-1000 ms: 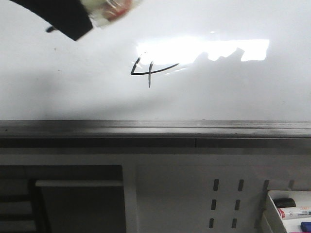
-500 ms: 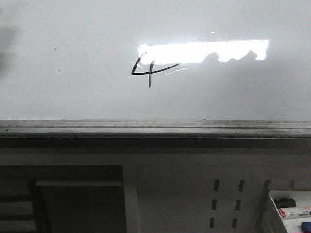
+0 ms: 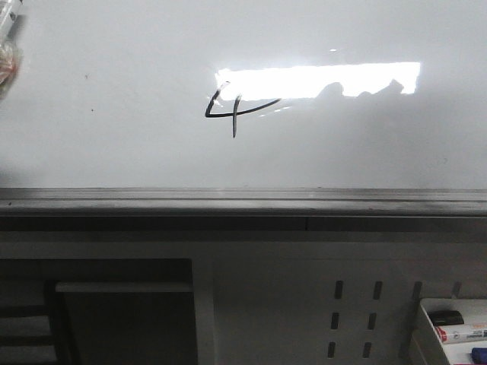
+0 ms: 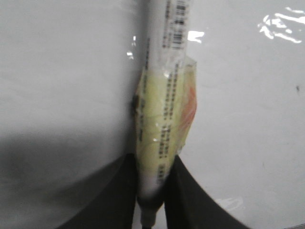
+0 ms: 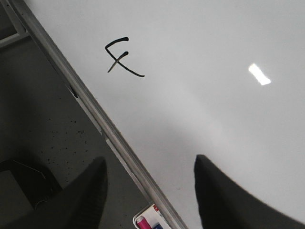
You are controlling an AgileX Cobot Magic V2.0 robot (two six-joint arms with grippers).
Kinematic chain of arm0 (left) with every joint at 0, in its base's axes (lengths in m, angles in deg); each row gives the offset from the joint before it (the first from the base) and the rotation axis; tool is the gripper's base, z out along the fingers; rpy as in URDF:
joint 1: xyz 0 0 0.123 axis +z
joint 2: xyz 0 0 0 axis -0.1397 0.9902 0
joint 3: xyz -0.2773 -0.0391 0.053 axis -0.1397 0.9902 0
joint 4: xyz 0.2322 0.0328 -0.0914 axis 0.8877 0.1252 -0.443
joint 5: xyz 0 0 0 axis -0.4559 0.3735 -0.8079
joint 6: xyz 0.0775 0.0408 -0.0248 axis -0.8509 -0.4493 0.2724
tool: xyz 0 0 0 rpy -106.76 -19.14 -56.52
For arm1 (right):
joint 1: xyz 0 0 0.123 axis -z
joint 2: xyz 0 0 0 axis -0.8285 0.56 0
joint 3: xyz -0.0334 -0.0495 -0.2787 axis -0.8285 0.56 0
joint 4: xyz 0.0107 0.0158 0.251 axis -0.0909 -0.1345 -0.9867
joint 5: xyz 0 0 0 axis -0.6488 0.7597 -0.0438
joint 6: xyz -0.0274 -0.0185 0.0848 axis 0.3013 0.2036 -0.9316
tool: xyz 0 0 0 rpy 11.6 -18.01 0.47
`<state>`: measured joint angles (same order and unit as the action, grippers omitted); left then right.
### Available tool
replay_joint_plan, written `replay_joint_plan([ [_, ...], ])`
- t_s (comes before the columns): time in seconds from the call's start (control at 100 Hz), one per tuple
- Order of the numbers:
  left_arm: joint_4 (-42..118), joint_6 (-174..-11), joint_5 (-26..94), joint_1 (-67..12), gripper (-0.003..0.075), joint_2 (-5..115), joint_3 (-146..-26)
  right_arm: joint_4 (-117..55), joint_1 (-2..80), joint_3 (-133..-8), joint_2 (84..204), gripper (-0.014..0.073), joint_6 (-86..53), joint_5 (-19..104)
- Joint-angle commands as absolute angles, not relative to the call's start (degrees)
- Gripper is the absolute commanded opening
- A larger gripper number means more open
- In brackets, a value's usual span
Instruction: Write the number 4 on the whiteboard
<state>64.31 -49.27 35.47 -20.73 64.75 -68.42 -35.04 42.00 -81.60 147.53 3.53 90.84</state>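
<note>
The number 4 [image 3: 234, 109] is drawn in thin black lines on the whiteboard [image 3: 114, 144], left of the bright reflection; it also shows in the right wrist view [image 5: 121, 58]. My left gripper [image 4: 151, 167] is shut on a white marker [image 4: 164, 114] wrapped in yellowish tape, held off the board; a bit of the taped marker shows at the front view's far left edge [image 3: 7, 46]. My right gripper [image 5: 148, 164] is open and empty, over the board's grey edge rail [image 5: 109, 136].
The grey rail [image 3: 243, 201] runs along the board's lower edge. Below it is a grey perforated panel [image 3: 354, 312] with slots. A white tray [image 3: 449, 331] at the lower right holds markers; it also shows in the right wrist view [image 5: 150, 220].
The left arm with the taped marker has pulled away from the upper left of the board, out of view, and now just shows at the far left edge. The 4 is unchanged.
</note>
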Motion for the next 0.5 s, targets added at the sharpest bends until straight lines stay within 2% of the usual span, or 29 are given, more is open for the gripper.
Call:
replay_joint_plan([
  [0.0,64.31,-48.79,31.33,-20.65,-0.0020,64.88,-69.84,-35.86,42.34,-82.86,146.70,0.0365,3.33,87.65],
  [0.17,64.31,-48.79,31.38,-20.65,0.0006,65.46,-69.84,-35.86,42.34,-82.86,146.70,0.0365,3.33,87.65],
  [0.24,64.31,-48.79,31.27,-20.65,0.0087,65.46,-69.84,-35.86,42.34,-82.86,146.70,0.0365,3.33,87.54],
  [0.39,65.37,-48.79,31.68,-20.65,0.0335,65.35,-70.32,-35.86,42.34,-82.86,146.70,0.0365,3.33,86.88],
  [0.43,65.83,-48.79,32.33,-20.65,0.0375,65.23,-70.80,-35.77,42.34,-82.86,146.70,0.0365,2.93,86.88],
  [0.49,67.18,-48.79,34.66,-20.65,0.0391,64.43,-72.20,-35.49,42.34,-82.86,146.70,0.0365,1.49,86.88],
])
